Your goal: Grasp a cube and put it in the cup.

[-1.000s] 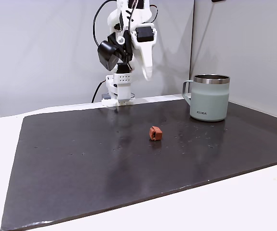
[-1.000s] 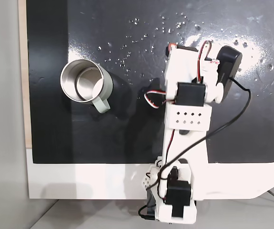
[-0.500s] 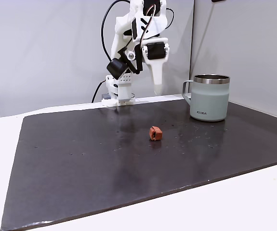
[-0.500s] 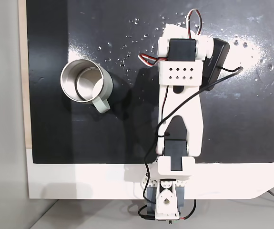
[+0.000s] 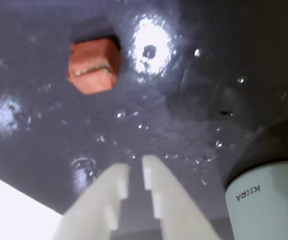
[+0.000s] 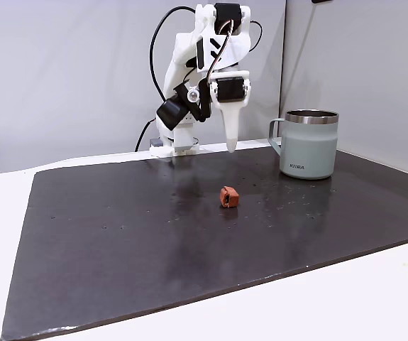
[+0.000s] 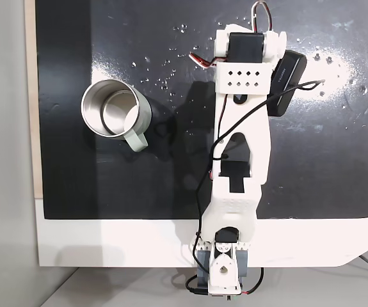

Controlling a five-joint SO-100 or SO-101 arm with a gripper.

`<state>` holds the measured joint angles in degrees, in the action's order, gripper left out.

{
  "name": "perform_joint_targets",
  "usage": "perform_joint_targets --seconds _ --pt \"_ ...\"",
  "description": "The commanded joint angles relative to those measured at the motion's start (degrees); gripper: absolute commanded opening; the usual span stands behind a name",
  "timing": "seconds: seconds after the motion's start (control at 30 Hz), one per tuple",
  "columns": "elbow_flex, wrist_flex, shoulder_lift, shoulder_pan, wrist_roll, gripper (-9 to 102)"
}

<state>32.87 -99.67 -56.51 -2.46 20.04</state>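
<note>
Right now, in the wrist view, our fingers (image 5: 135, 172) sit nearly clenched with just a thin slot between them and nothing held. The cube (image 5: 93, 66) lies on the dark mat (image 5: 194, 85) ahead of the tips, up and to the left of them, clearly apart. The cup (image 5: 266, 200) fills the lower right corner, its dark lettering showing. To do the approach well, we judge that the fingers should spread wider than the cube before they come down, and that the wrist should swing left so the cube sits on the line between the tips.

From the front fixed view, our gripper (image 6: 230, 145) hangs pointing down, well above the mat (image 6: 118, 234) and behind the cube (image 6: 229, 197). The cube rests near the middle of the mat; the cup (image 6: 308, 143) stands upright to the right and farther back, handle turned left. We would reach forward first, then lower straight down, so the tips do not nudge so small a piece aside.

From the top fixed view, our arm (image 7: 241, 128) stretches out over the mat (image 7: 139, 185) from the near white table (image 7: 107, 243) edge. The cup (image 7: 114, 116) stands to its left, open and seemingly empty, handle toward the near side.
</note>
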Motion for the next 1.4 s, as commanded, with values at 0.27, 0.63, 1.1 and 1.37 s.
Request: perform_joint_targets --seconds 0.27,0.63,1.1,1.37 --pt "-3.8 -2.9 0.3 -0.8 1.0 33" --pt "-5.0 -2.9 5.1 -1.4 1.0 35" --pt "-12.2 -3.1 13.9 -1.3 1.2 36" --pt "-16.3 -3.2 18.6 -1.9 1.0 36"
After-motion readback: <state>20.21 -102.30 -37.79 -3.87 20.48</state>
